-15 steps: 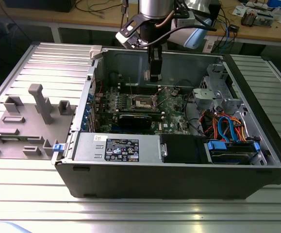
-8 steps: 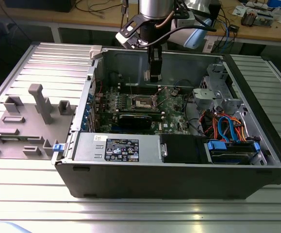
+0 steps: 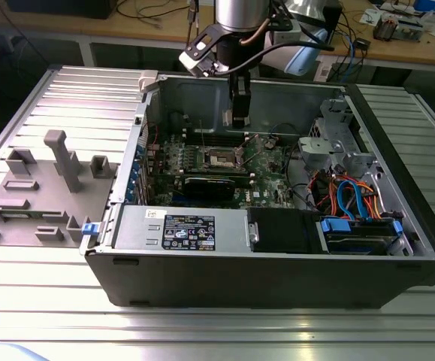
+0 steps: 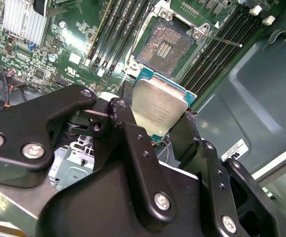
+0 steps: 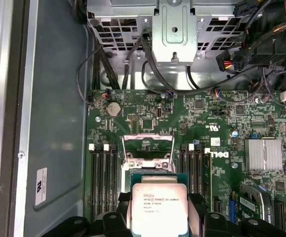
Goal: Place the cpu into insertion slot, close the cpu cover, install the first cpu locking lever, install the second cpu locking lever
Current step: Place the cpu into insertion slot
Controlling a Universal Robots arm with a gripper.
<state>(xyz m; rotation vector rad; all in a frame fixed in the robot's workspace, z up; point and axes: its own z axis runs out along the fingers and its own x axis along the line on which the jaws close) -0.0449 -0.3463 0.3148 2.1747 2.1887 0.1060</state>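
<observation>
My gripper point(image 3: 238, 114) hangs inside the open computer case point(image 3: 277, 278), shut on the cpu point(image 4: 157, 106), a small square chip with a silver-grey top and green edge. Black fingers point(image 4: 128, 128) press on two opposite sides of it. In the first wrist view the cpu point(image 5: 157, 207) sits between the fingers, just short of the insertion slot. The insertion slot point(image 4: 165, 47) lies bare below on the green motherboard point(image 3: 266, 169), its pin field exposed. The cpu cover point(image 5: 147, 145) stands raised at the slot's right edge in the exterior view. A thin locking lever point(image 4: 222, 39) sticks out beside the slot.
Memory slots point(image 5: 103, 177) flank the socket on both sides. A black card point(image 3: 213, 184) lies just in front of it, and a finned heat sink point(image 5: 264, 153) is nearby. A drive cage with coloured cables point(image 3: 352, 203) fills the case's right end. A grey fixture point(image 3: 44, 188) stands outside on the left.
</observation>
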